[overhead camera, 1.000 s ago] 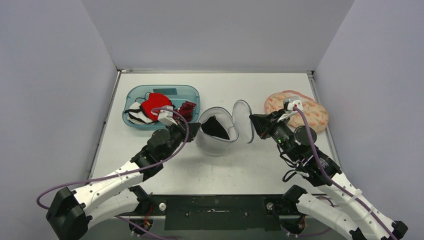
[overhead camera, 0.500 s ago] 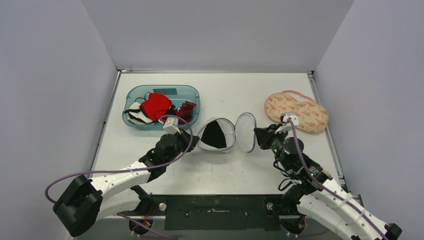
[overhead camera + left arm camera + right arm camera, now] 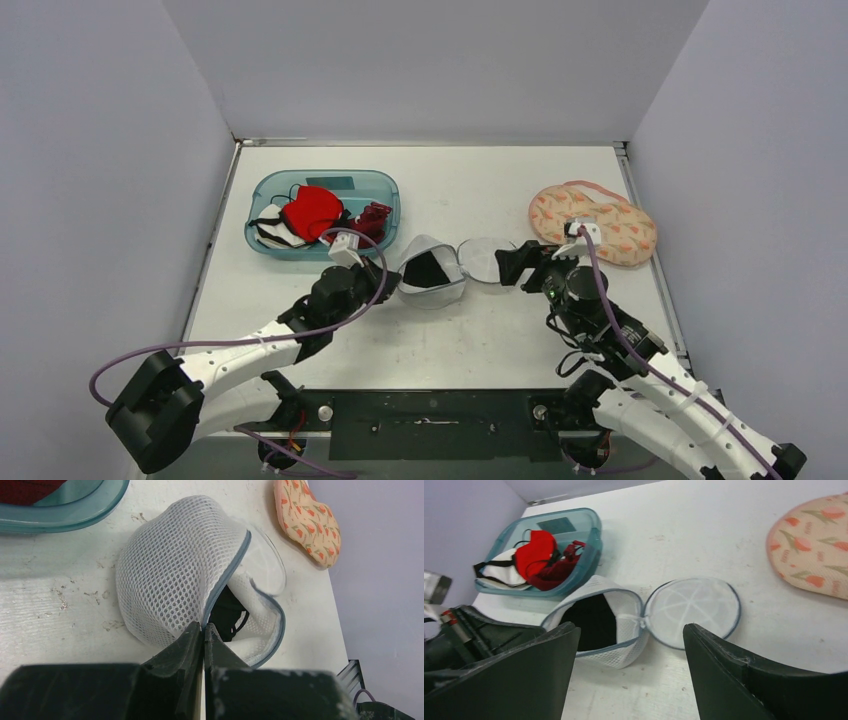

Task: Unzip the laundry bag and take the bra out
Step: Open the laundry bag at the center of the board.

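The white mesh laundry bag (image 3: 432,282) lies unzipped on the table, its round lid flap (image 3: 485,258) spread flat to the right. A black bra (image 3: 227,616) shows inside the opening (image 3: 594,620). My left gripper (image 3: 204,628) is shut on the bag's grey zipper rim at its near left side (image 3: 388,283). My right gripper (image 3: 630,628) stands open just right of the flap (image 3: 512,265), above the table, with nothing between its fingers.
A teal tub (image 3: 262,190) with red, white and dark garments sits at the back left of the bag. A peach floral padded piece (image 3: 600,220) lies at the back right, close behind my right arm.
My right gripper has opened and let go of the lid flap, which dropped from upright to flat on the table. The bag came down and toward the near edge; my left gripper stays shut.
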